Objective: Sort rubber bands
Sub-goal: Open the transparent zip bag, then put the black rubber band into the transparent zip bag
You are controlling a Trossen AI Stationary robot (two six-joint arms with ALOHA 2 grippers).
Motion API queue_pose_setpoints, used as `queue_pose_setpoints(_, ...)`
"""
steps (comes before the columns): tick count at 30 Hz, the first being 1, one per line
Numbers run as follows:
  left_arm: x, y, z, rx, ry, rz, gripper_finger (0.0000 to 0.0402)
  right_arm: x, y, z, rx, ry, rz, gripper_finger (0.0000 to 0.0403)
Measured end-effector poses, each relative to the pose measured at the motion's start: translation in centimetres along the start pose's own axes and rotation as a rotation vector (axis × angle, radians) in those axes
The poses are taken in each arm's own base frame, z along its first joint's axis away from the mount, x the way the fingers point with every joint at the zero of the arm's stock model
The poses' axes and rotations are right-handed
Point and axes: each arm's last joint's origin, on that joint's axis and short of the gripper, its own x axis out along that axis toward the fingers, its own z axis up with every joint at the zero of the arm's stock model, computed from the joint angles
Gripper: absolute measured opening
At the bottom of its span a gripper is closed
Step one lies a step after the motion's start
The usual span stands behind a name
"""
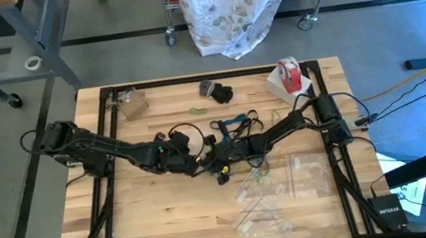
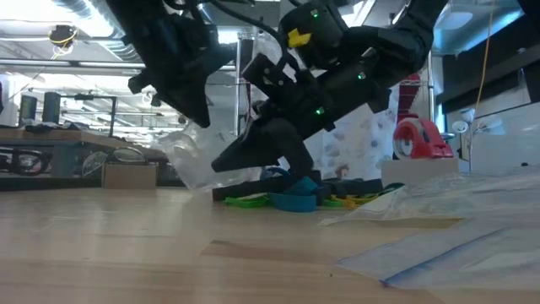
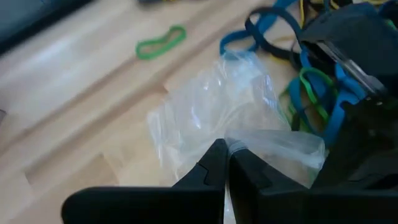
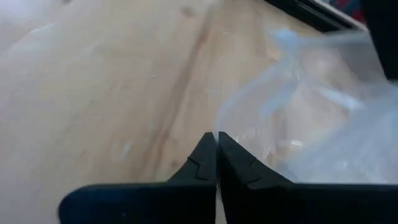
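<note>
Clear plastic, left grip: a bag [image 3: 230, 118] is pinched by its edge between the closed fingers of the left gripper [image 3: 225, 163], seen plainly in the left wrist view; in the high view this gripper [image 1: 199, 163] sits near the table's middle.
Right grip: the right gripper [image 4: 216, 163] is seen with its fingers pressed together on a thin edge of the same clear film; in the high view it [image 1: 218, 164] meets the left one, just beside it.
Bag: it is held up between the two grippers, crumpled, its mouth not visibly spread.
Bands: a tangle of blue and green bands [image 3: 311, 93] lies on the wood just beyond the bag; in the low view it shows as a low heap [image 2: 291, 198] under the arms. One green band [image 3: 160, 42] lies apart on bare wood, and another shows in the high view [image 1: 197, 109].
Further out: a stack of spare bags [image 1: 289, 183] lies toward the near right of the table [image 1: 153, 227], a tape roll [image 1: 289, 75] near the far right corner, and a black glove [image 1: 218, 93] at the far edge.
Step in hand: judged to be the opening of a bag, before any band is loaded.
Next move: the two edges would need to be drawn apart gently, so that the mouth is opened without the film slipping; one gripper must then be freed to fetch a band of a single colour.
</note>
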Motion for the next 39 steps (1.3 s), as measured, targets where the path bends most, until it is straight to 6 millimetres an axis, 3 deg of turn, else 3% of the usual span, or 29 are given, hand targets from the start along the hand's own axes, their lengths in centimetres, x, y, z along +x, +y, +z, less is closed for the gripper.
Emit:
queue_pose_setpoints(4,-0.4,-0.2,-0.2,0.014,-0.053,0.02,0.0001,0.0,-0.1,0.0,0.039,0.015,-0.048,0.0015)
queue_pose_setpoints(9,-0.5,-0.2,-0.4,0.053,-0.004,-0.007,0.0001,-0.6,-0.1,0.4,0.036,0.039,-0.063,0.0068)
queue_pose_setpoints(15,-0.5,-0.2,-0.5,0.052,0.008,-0.007,0.0001,-4.4,-0.9,3.1,0.032,0.088,-0.026,0.0116)
queue_pose_setpoints(22,-0.5,-0.2,-0.5,0.053,0.011,-0.008,0.0001,-9.0,-1.0,4.0,0.001,0.268,0.005,0.0119)
queue_pose_setpoints(26,-0.6,-0.3,-0.7,0.066,0.015,-0.014,0.0001,-10.6,-1.3,3.5,-0.023,0.379,0.018,0.0117)
queue_pose_setpoints(31,-0.9,-0.4,-0.9,0.051,0.016,-0.021,0.0001,-10.9,-2.3,2.4,-0.008,0.449,0.069,0.0117)
queue_pose_setpoints(39,-0.8,-0.4,-0.9,0.052,0.016,-0.02,0.0001,-9.6,-3.9,0.6,0.122,0.233,0.087,0.0117)
